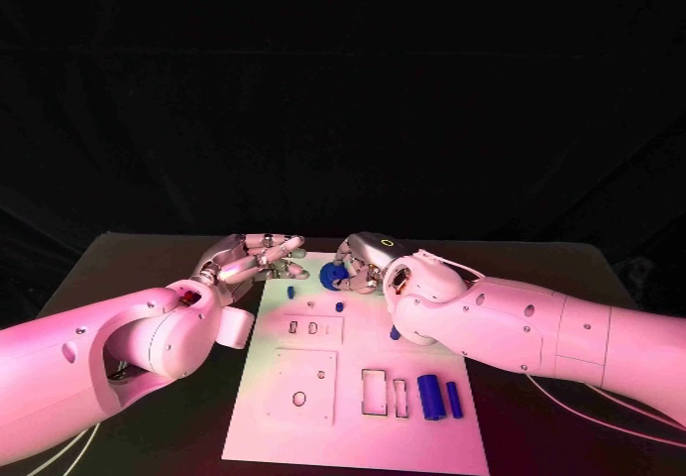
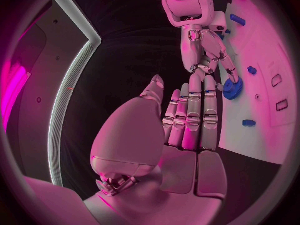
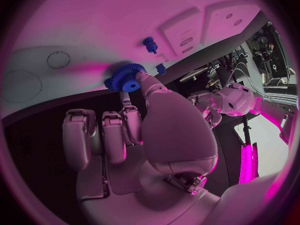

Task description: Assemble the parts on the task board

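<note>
Fingers [image 3: 147, 82] of right hand [image 1: 375, 260] pinching blue gear [image 1: 336, 276] (half hidden), left hand [image 1: 258, 260] fingers apart, empty.

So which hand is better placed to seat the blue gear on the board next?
Probably the right hand: it already pinches the blue gear at the far end of the task board. The left hand lies beside it with fingers extended, holding nothing.

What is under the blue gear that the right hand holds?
The blue gear sits at the far edge of the white task board, pinched by the right hand. Whatever lies beneath it is covered.
</note>
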### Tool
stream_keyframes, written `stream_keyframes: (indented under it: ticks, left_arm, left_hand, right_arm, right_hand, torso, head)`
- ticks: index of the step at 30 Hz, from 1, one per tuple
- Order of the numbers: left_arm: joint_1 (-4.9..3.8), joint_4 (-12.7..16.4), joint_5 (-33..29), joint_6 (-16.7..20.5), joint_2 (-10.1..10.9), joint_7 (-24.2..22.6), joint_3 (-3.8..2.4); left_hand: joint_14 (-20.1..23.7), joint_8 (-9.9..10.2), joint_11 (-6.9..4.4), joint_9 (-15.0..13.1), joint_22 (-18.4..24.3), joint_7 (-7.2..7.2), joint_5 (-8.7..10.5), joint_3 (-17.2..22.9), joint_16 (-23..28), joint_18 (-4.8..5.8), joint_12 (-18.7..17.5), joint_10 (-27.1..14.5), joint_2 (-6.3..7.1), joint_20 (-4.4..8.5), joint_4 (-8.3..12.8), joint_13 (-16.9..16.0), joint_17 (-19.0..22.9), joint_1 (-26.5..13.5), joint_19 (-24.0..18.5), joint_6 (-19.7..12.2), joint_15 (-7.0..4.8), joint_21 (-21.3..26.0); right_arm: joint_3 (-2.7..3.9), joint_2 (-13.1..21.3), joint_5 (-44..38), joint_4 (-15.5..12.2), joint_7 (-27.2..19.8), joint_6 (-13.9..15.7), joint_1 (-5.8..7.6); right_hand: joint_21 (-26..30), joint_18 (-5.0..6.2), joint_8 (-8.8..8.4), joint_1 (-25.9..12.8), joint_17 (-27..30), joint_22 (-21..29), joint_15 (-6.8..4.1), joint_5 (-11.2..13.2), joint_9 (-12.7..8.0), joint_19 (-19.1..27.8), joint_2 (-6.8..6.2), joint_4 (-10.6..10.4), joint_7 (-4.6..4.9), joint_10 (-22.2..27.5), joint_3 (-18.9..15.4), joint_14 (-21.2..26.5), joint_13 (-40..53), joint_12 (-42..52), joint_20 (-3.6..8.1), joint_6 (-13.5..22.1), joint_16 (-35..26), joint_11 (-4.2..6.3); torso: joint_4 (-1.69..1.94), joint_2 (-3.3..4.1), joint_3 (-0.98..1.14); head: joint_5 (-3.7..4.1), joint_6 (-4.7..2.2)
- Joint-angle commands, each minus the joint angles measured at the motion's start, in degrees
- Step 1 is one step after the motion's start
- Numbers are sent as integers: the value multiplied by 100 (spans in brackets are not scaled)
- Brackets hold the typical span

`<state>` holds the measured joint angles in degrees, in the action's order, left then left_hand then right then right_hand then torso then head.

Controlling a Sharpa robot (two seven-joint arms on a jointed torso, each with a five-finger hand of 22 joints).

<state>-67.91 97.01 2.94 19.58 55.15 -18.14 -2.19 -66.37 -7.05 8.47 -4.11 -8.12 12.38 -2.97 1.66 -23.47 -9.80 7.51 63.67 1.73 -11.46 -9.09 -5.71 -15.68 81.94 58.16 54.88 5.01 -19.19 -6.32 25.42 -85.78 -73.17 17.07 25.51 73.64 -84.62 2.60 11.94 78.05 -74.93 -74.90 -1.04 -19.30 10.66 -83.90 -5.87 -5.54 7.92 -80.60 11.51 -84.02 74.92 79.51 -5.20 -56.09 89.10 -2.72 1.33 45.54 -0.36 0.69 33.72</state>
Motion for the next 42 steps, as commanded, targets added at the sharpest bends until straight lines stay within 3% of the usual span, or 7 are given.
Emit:
stream_keyframes:
  ticks: [1, 7, 16, 20, 33, 37, 42]
  left_arm:
    - [-16, 12, 0, -64, -12, -41, -5]
    - [-24, 10, 0, -71, -12, -31, -5]
    - [-28, 1, 0, -76, -14, -21, -5]
    - [-30, 0, 0, -76, -11, -15, -5]
    - [-33, -14, 0, -64, -7, 32, -5]
    - [-34, -15, 0, -64, -8, 32, -5]
    - [-34, -15, 0, -64, -8, 21, -5]
  left_hand:
    - [44, 23, 0, 8, 5, -4, 15, -26, -36, -62, -17, -57, -35, -25, -2, -8, -6, -27, -33, -36, -13, 36]
    - [44, 23, 0, 8, 5, -4, 15, -26, -36, -62, -17, -57, -35, -25, -2, -8, -6, -27, -33, -36, -13, 36]
    - [52, 27, 2, 8, 8, -2, 15, -30, -39, -62, -20, -61, -39, -27, 4, -11, -12, -23, -37, -39, -11, 39]
    - [53, 28, 2, 8, 8, -2, 15, -30, -40, -62, -21, -61, -39, -28, 5, -12, -13, -23, -38, -40, -11, 39]
    - [65, 35, 1, 6, 13, -2, 15, -18, -50, -65, -28, -63, -65, -30, 36, -19, -27, 20, -41, -40, -13, 42]
    - [65, 35, 1, 6, 13, -2, 15, -18, -50, -65, -28, -63, -65, -30, 36, -19, -27, 20, -41, -40, -13, 42]
    - [65, 35, 1, 6, 13, -2, 15, -18, -50, -65, -28, -63, -65, -30, 36, -19, -27, 20, -41, -40, -13, 42]
  right_arm:
    - [-9, -23, -64, 47, 74, -36, -18]
    - [-10, -76, -59, 116, 88, 17, -19]
    - [-10, -133, 12, 127, 19, -71, -19]
    - [-11, -122, 69, 115, -14, -141, -19]
    - [-21, -79, 422, 151, -171, -509, -25]
    - [-26, -87, 503, 193, -160, -458, -27]
    - [-27, -88, 527, 223, -133, -446, -28]
  right_hand:
    - [36, -68, -56, -75, -1304, -789, -6, 53, -32, -114, -6, -5, -10, 46, 45, -551, 280, -63, 19, 3, 5, -26]
    - [66, -61, -199, -123, -1292, -764, 47, 176, -76, -92, -71, -10, 60, 153, 87, -547, 175, -173, -25, 157, 0, -88]
    - [99, -53, -472, -227, -1294, -746, 134, 776, -144, -71, -189, -51, 151, 254, 23, -547, 84, -264, -111, 412, 1, -182]
    - [121, -46, -509, -241, -1284, -726, 143, 867, -145, -54, -220, -71, 159, 265, -19, -545, 77, -270, -124, 416, -3, -191]
    - [98, -54, -546, -537, -1332, -774, 140, 682, -106, -84, -174, -363, 136, 165, -217, -556, 208, -140, -134, 261, 17, -180]
    - [116, -51, -668, -673, -1337, -764, 158, 721, -133, -74, -186, -516, 172, 185, -320, -557, 198, -148, -140, 385, 20, -208]
    - [116, -51, -733, -643, -1342, -769, 176, 684, -146, -76, -174, -555, 195, 188, -335, -558, 203, -144, -154, 439, 22, -229]
  torso:
    - [-3, -1, 3]
    - [-1, -1, 8]
    - [-6, 0, 12]
    - [-9, 0, 12]
    - [-7, 2, 7]
    - [0, 2, 8]
    - [1, 1, 8]
  head:
    - [1, 5]
    - [4, 5]
    - [9, -1]
    - [4, -4]
    - [16, 2]
    - [34, -15]
    - [36, -14]
